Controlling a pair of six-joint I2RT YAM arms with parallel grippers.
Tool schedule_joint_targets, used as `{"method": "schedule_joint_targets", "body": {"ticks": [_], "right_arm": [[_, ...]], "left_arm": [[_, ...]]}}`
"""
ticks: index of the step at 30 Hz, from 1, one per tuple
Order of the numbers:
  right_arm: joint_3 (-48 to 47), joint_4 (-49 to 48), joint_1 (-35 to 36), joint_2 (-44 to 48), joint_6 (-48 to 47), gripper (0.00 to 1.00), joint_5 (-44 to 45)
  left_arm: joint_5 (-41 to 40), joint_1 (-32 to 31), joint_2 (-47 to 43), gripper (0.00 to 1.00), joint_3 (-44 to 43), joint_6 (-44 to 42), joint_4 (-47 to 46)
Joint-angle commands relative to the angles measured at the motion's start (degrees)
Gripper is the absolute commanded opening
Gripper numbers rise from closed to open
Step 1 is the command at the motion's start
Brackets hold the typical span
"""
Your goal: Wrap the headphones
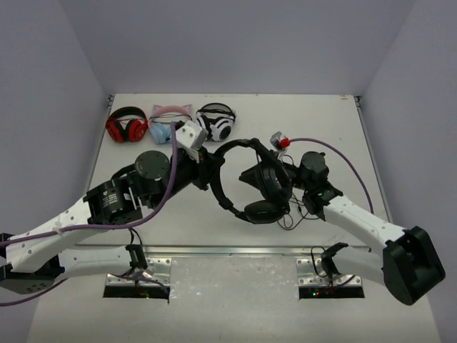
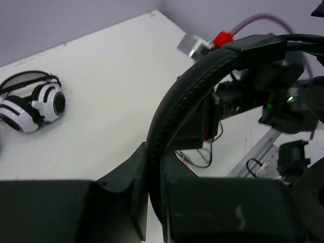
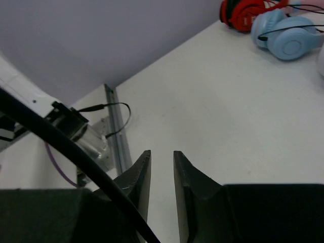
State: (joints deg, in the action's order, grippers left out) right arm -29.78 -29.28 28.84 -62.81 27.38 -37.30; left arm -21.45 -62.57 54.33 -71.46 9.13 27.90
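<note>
The all-black headphones [image 1: 265,187] are in the middle of the table, between the two arms. My left gripper [image 1: 213,174] is shut on their padded headband [image 2: 187,91], which runs up out of the closed jaws [image 2: 154,167]. The ear cups sit at the right arm's side. Loose thin cable [image 1: 293,218] lies under the cups near the front. My right gripper [image 3: 162,159] is open by a narrow gap and holds nothing. It sits against the ear cups in the top view [image 1: 251,176]. A black cable [image 3: 61,144] crosses in front of its left finger.
Red headphones [image 1: 126,127], light blue ones [image 1: 166,127] and black-and-white ones [image 1: 216,120] lie in a row at the back left. A metal rail [image 1: 228,250] runs along the table's front edge, with the arm bases on it.
</note>
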Motion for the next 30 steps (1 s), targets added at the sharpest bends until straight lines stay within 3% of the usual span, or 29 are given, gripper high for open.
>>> {"method": "schedule_joint_targets", "body": {"ticks": [1, 4, 7, 11, 13, 14, 15, 17, 18, 20, 23, 24, 28, 30], "right_arm": [[-1.32, -29.44, 0.42, -8.34, 17.42, 0.26, -9.79], [-2.38, -41.60, 1.74, -16.52, 24.99, 0.28, -9.81], [-1.69, -48.91, 3.67, -21.72, 29.04, 0.25, -9.90], [4.02, -52.98, 6.05, -21.66, 27.91, 0.17, -7.71], [7.78, -54.39, 7.36, -20.61, 27.21, 0.13, -6.91], [9.03, -55.00, 7.81, -18.95, 26.77, 0.12, -6.65], [10.43, -55.44, 8.42, -17.80, 26.42, 0.12, -6.21], [13.77, -54.40, 9.12, -13.69, 24.84, 0.12, -5.77], [15.35, -51.18, 10.09, -12.01, 23.70, 0.11, -5.42], [16.07, -44.76, 11.14, -5.71, 19.15, 0.07, -4.37], [14.76, -24.66, 14.04, 2.05, 8.60, 0.01, 0.10], [12.92, -13.90, 15.53, 6.86, 6.05, 0.01, 2.99], [8.26, 3.32, 16.77, 15.07, -1.96, 0.01, 7.05], [4.84, 11.99, 16.78, 18.40, -4.34, 0.01, 9.08]], "left_arm": [[-4.28, -0.54, 1.39, 0.00, -6.04, 4.32, -8.04], [-8.33, -0.63, 2.62, 0.00, -8.34, 6.51, -7.95], [-20.17, -0.54, 4.56, 0.00, -13.69, 10.29, -5.50], [-42.37, -0.37, 10.17, 0.01, -23.44, 12.76, 3.45], [-47.69, 1.03, 12.20, 0.00, -26.87, 10.83, 4.61], [-47.46, 3.22, 14.30, 0.00, -27.76, 10.56, 5.32], [-44.93, 9.42, 15.36, 0.00, -28.90, 11.69, 6.71], [-34.92, 17.61, 19.58, 0.00, -33.55, 15.46, 13.74], [-31.93, 24.61, 20.72, 0.00, -35.13, 16.44, 15.59], [-27.51, 28.53, 23.45, 0.00, -35.76, 17.24, 16.05], [-28.38, 32.67, 25.82, 0.00, -35.94, 16.45, 15.16], [-28.29, 35.55, 26.61, 0.00, -36.46, 17.06, 16.73], [-31.27, 37.87, 29.34, 0.00, -35.07, 16.02, 16.40], [-30.06, 37.78, 29.43, 0.00, -30.33, 13.91, 15.17]]}}
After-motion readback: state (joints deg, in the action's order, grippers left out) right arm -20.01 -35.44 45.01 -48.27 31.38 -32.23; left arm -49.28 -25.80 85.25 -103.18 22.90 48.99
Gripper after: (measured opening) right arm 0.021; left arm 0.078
